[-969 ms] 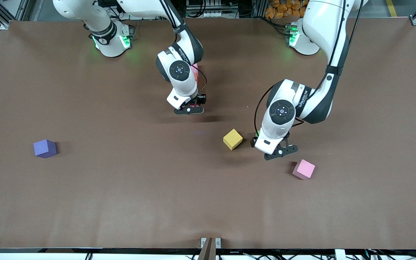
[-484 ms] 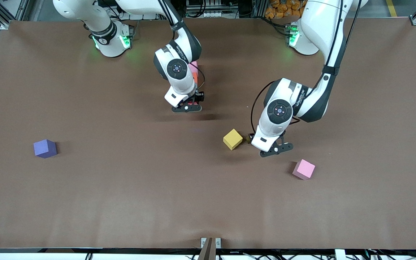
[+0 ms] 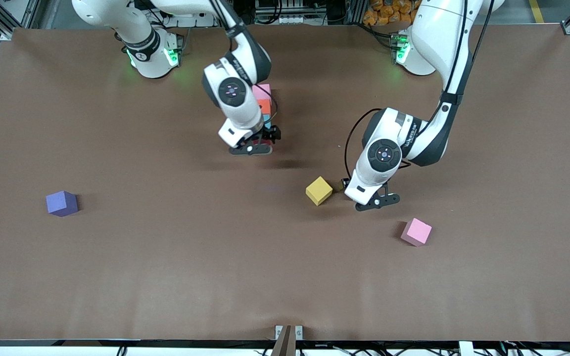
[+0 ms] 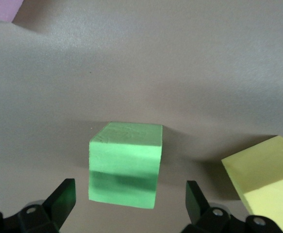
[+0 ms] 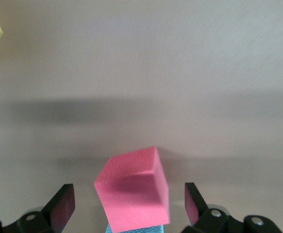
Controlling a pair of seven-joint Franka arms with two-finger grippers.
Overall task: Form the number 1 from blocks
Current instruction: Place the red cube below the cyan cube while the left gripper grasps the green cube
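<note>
- Front view: a short row of blocks runs from a pink block (image 3: 264, 90) past an orange block (image 3: 264, 105) toward the camera, its nearer part hidden by the right gripper (image 3: 251, 148), which hangs low over that end.
- A yellow block (image 3: 318, 190) lies just beside the left gripper (image 3: 377, 202); a second pink block (image 3: 416, 231) lies nearer the camera; a purple block (image 3: 61, 203) sits well apart toward the right arm's end.
- The brown table (image 3: 166, 277) has wide bare room near the camera.
- Left wrist view: the left gripper's jaws stand open above a matte green block (image 4: 125, 165), apart from it; the yellow block's corner is close beside.
- Right wrist view: the right gripper's fingers (image 5: 62, 204) are spread, not touching the red block (image 5: 134, 189), which sits skewed against a blue block (image 5: 131, 229).
</note>
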